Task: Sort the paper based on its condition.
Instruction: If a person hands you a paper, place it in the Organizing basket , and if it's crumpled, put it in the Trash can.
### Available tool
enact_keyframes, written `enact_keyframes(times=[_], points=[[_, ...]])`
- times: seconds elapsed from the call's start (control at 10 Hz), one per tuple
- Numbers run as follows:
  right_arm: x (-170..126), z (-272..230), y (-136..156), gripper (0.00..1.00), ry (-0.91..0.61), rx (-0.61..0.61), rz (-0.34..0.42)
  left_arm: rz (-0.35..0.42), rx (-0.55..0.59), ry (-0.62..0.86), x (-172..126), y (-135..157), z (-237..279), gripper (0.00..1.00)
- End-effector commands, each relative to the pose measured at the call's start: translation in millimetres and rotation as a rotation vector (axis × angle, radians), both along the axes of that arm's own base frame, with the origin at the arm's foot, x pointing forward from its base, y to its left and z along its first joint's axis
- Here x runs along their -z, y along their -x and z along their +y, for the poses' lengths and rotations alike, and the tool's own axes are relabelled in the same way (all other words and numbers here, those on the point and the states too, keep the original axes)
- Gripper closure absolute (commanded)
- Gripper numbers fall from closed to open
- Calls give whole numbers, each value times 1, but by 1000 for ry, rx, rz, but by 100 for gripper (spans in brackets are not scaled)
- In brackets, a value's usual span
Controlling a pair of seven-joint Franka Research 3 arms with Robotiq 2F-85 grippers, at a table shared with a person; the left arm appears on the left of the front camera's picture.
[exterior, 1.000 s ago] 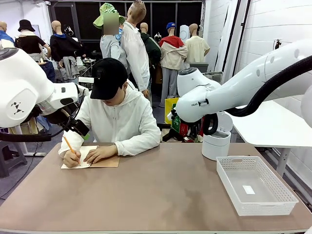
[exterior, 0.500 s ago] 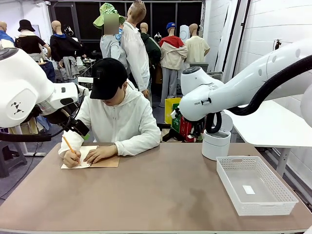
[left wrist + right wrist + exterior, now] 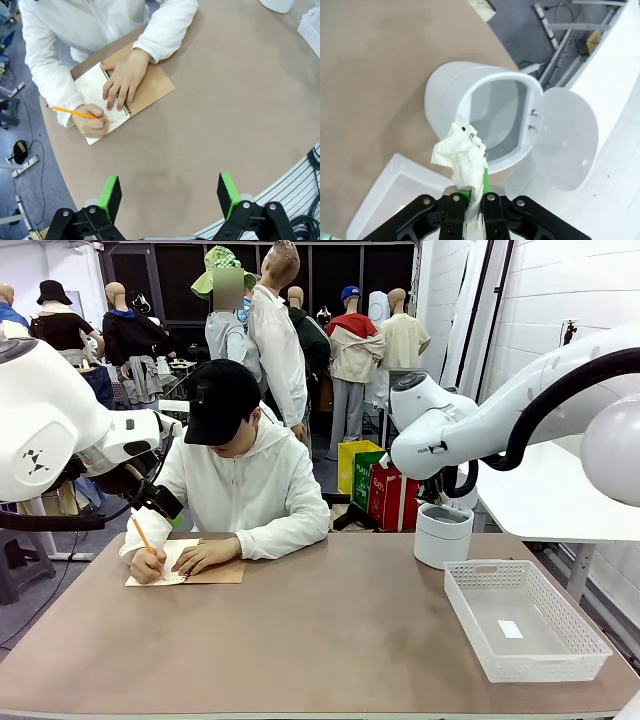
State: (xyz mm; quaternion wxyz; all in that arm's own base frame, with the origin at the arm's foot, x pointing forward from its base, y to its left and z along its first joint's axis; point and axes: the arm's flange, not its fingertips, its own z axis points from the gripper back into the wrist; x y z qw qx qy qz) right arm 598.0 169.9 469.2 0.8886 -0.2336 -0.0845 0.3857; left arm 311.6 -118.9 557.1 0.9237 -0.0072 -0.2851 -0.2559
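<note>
Brightly and evenly lit from overhead. Faint soft shadows on table (image 3: 240, 100) beyond left pincer (image 3: 169, 187). Sharp throughout, curved toward wrist-view edges.

Right arm (image 3: 440, 445): small dark brand lettering on the white shell near the wrist, too small to read with certainty.
Left arm (image 3: 35, 462): dark geometric emblem on the shell, no letters.
Green bag (image 3: 364, 480) and red bag (image 3: 392, 498), beyond the tabletop (image 3: 330, 640): pale print on each, about "PLASTI…" on the green, "GLASS" on the red.
Notebook (image 3: 92, 90): faint marks on the open page, unreadable.
Crumpled paper (image 3: 460, 155) pinched in the right tool (image 3: 476, 187): grid lines, no legible writing.
No other text or numbers can be made out.
</note>
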Motion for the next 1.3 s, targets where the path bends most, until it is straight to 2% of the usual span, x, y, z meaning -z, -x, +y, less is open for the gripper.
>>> enact_keyframes(times=[0.0,0.3,1.0,1.2], points=[[8,6,-22,97,65,37,-69,-2,-1,8,0,0,1,0],[18,1,-34,97,99,31,-76,-2,-1,8,0,0,1,0],[39,-16,-36,97,156,75,-41,-2,-1,8,0,0,1,0],[43,-19,-41,97,170,94,-53,-2,-1,8,0,0,1,0]])
